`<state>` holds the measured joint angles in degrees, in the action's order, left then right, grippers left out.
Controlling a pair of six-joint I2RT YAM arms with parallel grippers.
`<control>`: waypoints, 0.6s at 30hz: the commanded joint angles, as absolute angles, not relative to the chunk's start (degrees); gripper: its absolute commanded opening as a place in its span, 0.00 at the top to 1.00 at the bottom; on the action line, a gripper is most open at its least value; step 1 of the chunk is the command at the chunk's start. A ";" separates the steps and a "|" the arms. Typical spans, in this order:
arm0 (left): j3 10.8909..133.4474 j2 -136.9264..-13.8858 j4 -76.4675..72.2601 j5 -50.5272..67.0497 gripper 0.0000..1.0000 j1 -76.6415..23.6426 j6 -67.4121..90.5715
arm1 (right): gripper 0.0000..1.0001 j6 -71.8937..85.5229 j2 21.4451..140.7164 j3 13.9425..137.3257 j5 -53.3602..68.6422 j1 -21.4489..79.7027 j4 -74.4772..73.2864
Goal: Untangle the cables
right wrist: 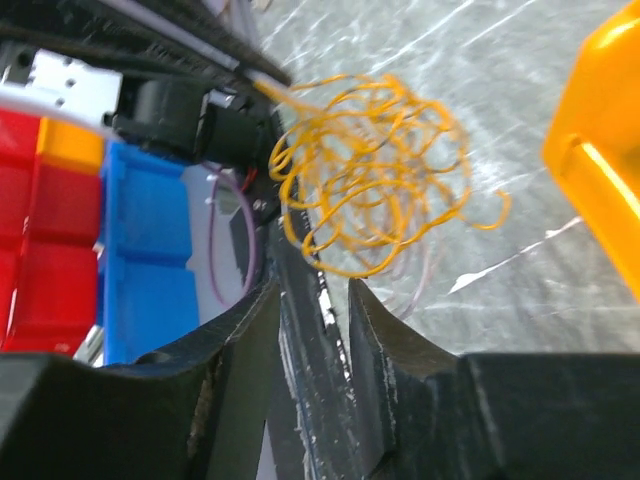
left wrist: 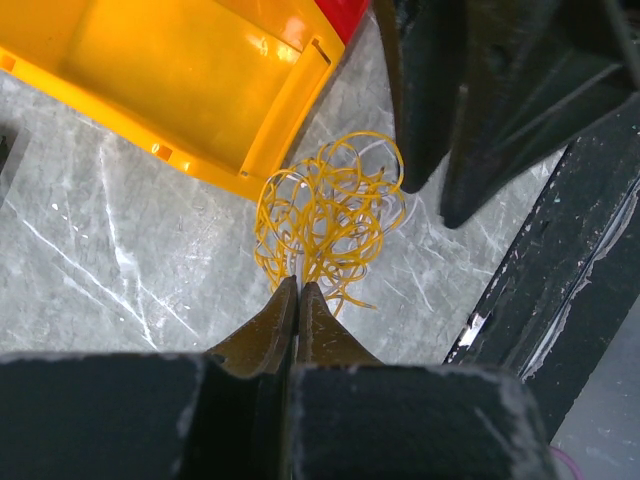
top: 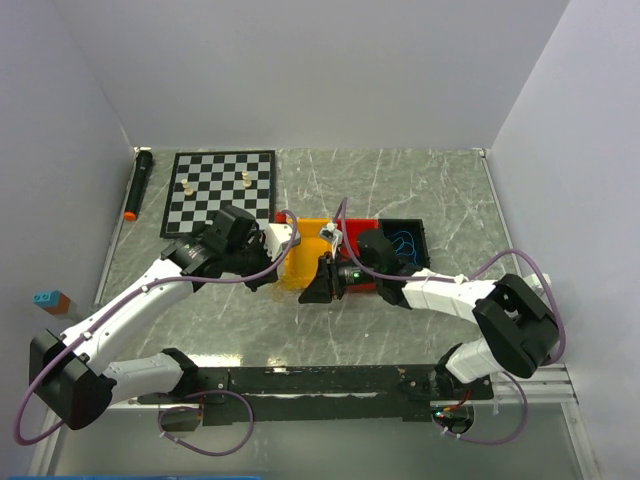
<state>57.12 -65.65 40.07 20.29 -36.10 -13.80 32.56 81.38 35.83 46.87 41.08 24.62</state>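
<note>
The cables (left wrist: 330, 210) are a palm-sized tangle of thin yellow curly strands with a few white ones, just in front of the yellow bin (left wrist: 180, 70). My left gripper (left wrist: 298, 285) is shut, and the strands at the bunch's near edge converge between its tips. In the right wrist view the bunch (right wrist: 370, 190) hangs a little above the table, just beyond my right gripper (right wrist: 312, 290), which is open and empty. From above, both grippers, left (top: 283, 268) and right (top: 312, 287), meet at the bunch (top: 294, 281). The right gripper's fingers (left wrist: 425, 120) stand at the bunch's far right.
The yellow bin (top: 312, 245), a red bin (top: 356, 238) and a black bin (top: 420, 232) holding a blue cable stand in a row behind the grippers. A chessboard (top: 220, 190) with a few pieces and a black marker (top: 138, 185) lie at the back left. The black base rail (left wrist: 560, 300) runs close by.
</note>
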 commanded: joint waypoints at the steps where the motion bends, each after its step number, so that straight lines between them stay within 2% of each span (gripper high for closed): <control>1: 57.92 -65.48 38.58 21.09 0.98 -36.30 -13.09 | 0.61 31.03 81.65 39.81 41.93 41.48 22.52; 6: 57.75 -65.04 39.11 20.30 0.98 -36.30 -13.71 | 0.60 27.69 78.58 39.20 38.76 41.57 16.27; 18: 58.27 -64.78 39.46 18.99 0.98 -36.30 -14.06 | 0.58 25.40 73.21 36.91 37.97 41.48 12.14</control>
<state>57.12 -65.63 40.12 19.51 -36.10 -13.89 27.53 74.94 37.04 39.44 41.28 13.82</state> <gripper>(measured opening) 0.031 0.423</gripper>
